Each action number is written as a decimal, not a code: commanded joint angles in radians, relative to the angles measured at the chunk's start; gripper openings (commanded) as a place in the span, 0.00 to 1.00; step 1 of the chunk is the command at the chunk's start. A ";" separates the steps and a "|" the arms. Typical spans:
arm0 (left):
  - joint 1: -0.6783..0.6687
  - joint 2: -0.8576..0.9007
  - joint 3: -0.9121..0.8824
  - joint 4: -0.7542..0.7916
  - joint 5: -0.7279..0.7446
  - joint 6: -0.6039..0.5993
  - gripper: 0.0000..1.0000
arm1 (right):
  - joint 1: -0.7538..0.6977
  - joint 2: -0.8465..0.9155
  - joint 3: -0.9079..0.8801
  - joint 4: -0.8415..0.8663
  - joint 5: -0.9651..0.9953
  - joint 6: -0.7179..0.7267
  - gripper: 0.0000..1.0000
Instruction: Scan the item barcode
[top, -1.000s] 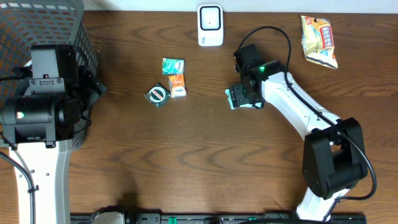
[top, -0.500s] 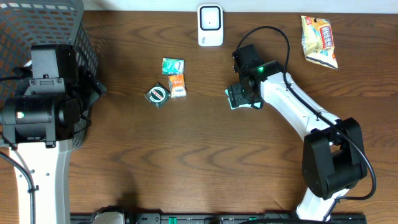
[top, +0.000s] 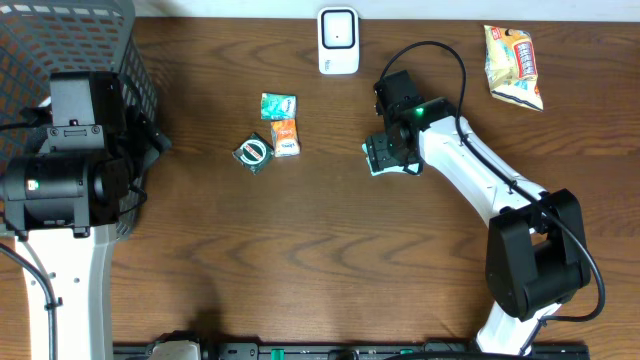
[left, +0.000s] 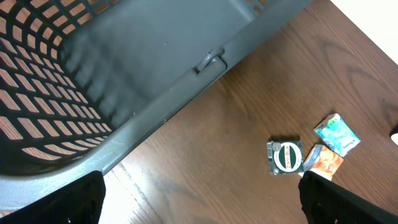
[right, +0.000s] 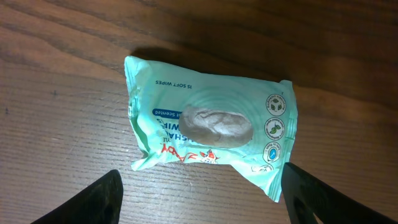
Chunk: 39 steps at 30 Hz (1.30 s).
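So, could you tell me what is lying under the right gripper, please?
A mint-green wipes pack lies flat on the table, below the open right gripper. Its underside is hidden.

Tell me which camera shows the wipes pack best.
Right wrist: the wipes pack fills the frame, label print legible. Overhead shows only a mint edge peeking from under the right gripper. The left wrist view does not show it.
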 joint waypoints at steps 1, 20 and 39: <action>0.007 0.000 0.005 -0.003 -0.010 -0.005 0.98 | 0.003 -0.008 -0.005 0.001 -0.003 0.014 0.75; 0.007 0.000 0.005 -0.003 -0.010 -0.005 0.98 | 0.003 -0.008 -0.005 0.006 -0.022 0.014 0.74; 0.007 0.000 0.005 -0.003 -0.010 -0.005 0.98 | -0.029 -0.007 -0.029 0.020 0.043 0.176 0.60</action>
